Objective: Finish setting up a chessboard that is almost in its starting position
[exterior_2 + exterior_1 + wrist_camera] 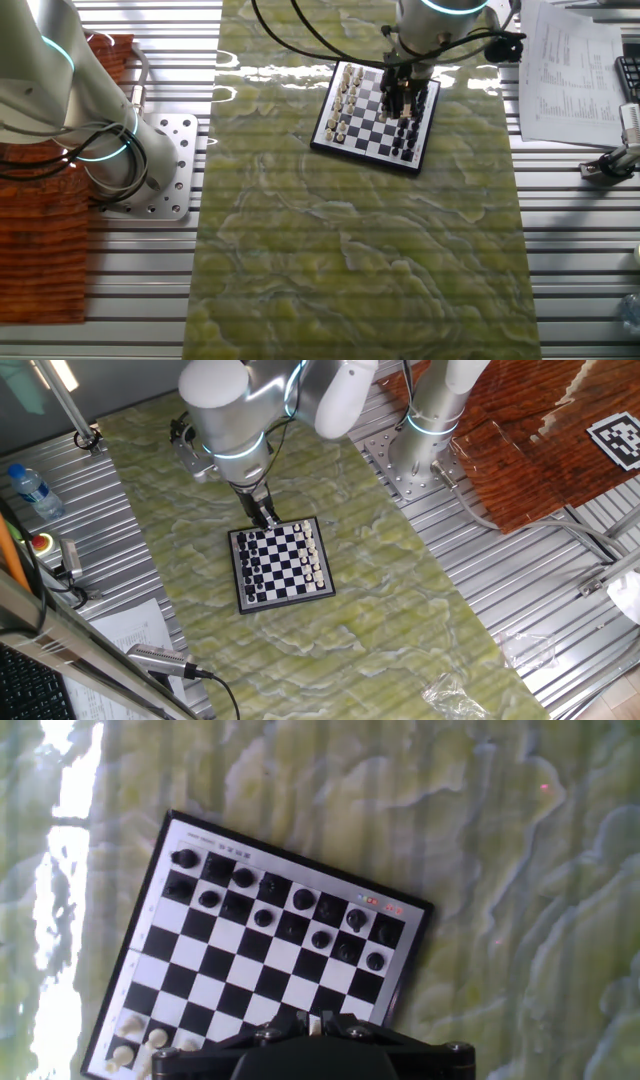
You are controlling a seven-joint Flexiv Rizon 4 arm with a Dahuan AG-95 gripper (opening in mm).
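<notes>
A small chessboard [282, 565] is seen lying on a green marbled mat [380, 620]. The mat is spread over a ribbed metal table [520, 590]. The board is black and white, with a dark frame around it.

In one fixed view, the dark pieces [252, 565] are lined up along the left side of the board. The cream pieces [313, 556] are lined up along the right side. The squares in the middle are left bare.

The gripper [266, 515] is held low over the far edge of the board, on the side where the dark pieces stand. In the other fixed view, the gripper [401, 92] is seen right among the dark pieces [412, 125], while the cream pieces [343, 100] are well apart from it.

In the hand view, the chessboard [265, 955] is seen tilted, with dark pieces [290, 915] in two rows near the top and a few cream pieces [140, 1045] at the bottom left corner. The dark body of the hand is seen at the bottom edge, with its fingers close together. It cannot be told if a piece is pinched.
</notes>
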